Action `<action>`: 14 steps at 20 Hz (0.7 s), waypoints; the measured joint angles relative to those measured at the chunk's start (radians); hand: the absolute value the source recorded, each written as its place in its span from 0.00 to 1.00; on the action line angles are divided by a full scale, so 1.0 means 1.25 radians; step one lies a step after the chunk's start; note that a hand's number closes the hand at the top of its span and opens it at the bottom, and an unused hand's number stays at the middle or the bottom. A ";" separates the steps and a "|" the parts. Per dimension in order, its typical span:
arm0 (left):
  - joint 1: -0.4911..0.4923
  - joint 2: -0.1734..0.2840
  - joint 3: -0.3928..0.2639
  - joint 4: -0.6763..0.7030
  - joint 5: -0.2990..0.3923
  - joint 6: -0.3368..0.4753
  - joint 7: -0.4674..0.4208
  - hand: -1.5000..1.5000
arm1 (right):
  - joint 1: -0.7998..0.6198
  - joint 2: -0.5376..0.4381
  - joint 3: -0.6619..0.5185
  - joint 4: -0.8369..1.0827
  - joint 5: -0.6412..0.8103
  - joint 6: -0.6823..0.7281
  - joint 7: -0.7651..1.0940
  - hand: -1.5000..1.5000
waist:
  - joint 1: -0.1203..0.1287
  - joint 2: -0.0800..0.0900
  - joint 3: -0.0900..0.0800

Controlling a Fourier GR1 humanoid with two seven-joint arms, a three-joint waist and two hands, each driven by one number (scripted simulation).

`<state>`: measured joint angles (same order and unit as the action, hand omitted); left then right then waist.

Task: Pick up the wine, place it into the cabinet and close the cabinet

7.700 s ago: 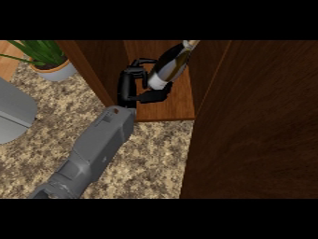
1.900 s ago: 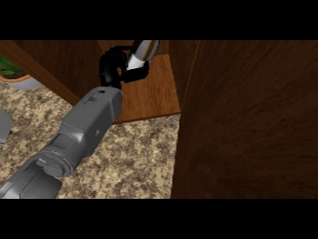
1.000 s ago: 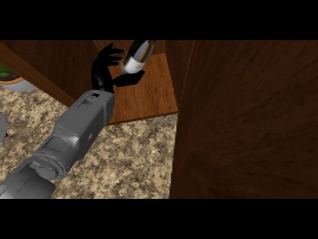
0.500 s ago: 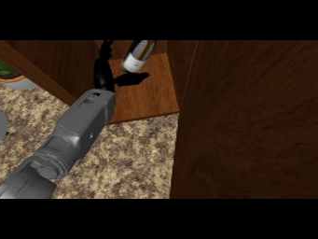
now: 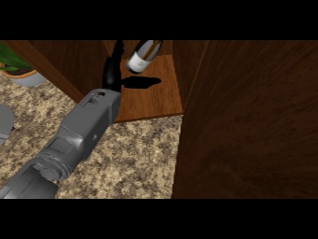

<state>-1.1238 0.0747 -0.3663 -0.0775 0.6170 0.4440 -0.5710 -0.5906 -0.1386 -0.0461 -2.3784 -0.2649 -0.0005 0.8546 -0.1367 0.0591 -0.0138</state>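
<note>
Wine bottle (image 5: 142, 57) stands inside the open cabinet (image 5: 154, 95), on its wooden shelf toward the back, neck cut off by the view's top edge. One grey forearm comes up from lower left; which arm it is isn't clear. Its hand (image 5: 113, 74) sits just left of the bottle, fingers straight and spread, thumb out to the right below the bottle, not wrapped around it. Big wooden cabinet door (image 5: 258, 121) fills the right side. Potted plant (image 5: 13, 65) sits on the speckled counter (image 5: 141, 158) at upper left.

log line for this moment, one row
phase: release | left hand: open beside wine bottle | bottle: on cabinet shelf | door: open
</note>
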 measured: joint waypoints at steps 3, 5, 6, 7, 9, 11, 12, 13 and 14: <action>0.005 -0.009 0.013 -0.033 0.011 -0.095 -0.043 0.00 | 0.004 -0.003 -0.006 -0.001 0.001 -0.007 0.007 0.00 | 0.017 -0.008 0.001; 0.008 -0.015 0.029 -0.052 0.025 -0.147 -0.073 0.00 | 0.010 -0.008 -0.008 -0.003 0.002 -0.011 0.014 0.00 | 0.027 -0.014 0.003; 0.007 -0.020 0.038 -0.062 0.033 -0.167 -0.086 0.00 | 0.008 -0.008 -0.006 -0.002 0.007 -0.015 0.015 0.00 | 0.034 -0.017 0.003; 0.007 -0.024 0.046 -0.070 0.040 -0.191 -0.094 0.00 | 0.011 -0.010 -0.005 -0.004 0.011 -0.018 0.019 0.00 | 0.040 -0.019 0.003; 0.006 -0.032 0.061 -0.085 0.053 -0.233 -0.099 0.00 | 0.008 -0.015 -0.008 -0.006 0.015 -0.029 0.029 0.00 | 0.052 -0.025 0.004; 0.005 -0.039 0.069 -0.096 0.058 -0.263 -0.096 0.00 | 0.003 -0.023 -0.014 -0.006 0.016 -0.035 0.039 0.00 | 0.063 -0.030 0.005; 0.006 -0.042 0.070 -0.103 0.057 -0.277 -0.092 0.00 | 0.001 -0.030 -0.018 -0.005 0.018 -0.037 0.043 0.00 | 0.069 -0.032 0.006; 0.008 -0.044 0.071 -0.111 0.057 -0.287 -0.088 0.00 | -0.001 -0.033 -0.018 -0.008 0.020 -0.041 0.049 0.00 | 0.073 -0.034 0.006; 0.012 -0.047 0.069 -0.123 0.053 -0.290 -0.085 0.00 | -0.002 -0.037 -0.018 -0.008 0.021 -0.045 0.054 0.00 | 0.079 -0.037 0.007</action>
<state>-1.1084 0.0160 -0.2802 -0.2314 0.6829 0.0811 -0.6774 -0.5928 -0.1845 -0.0680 -2.3883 -0.2385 -0.0561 0.9217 -0.0373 0.0129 -0.0054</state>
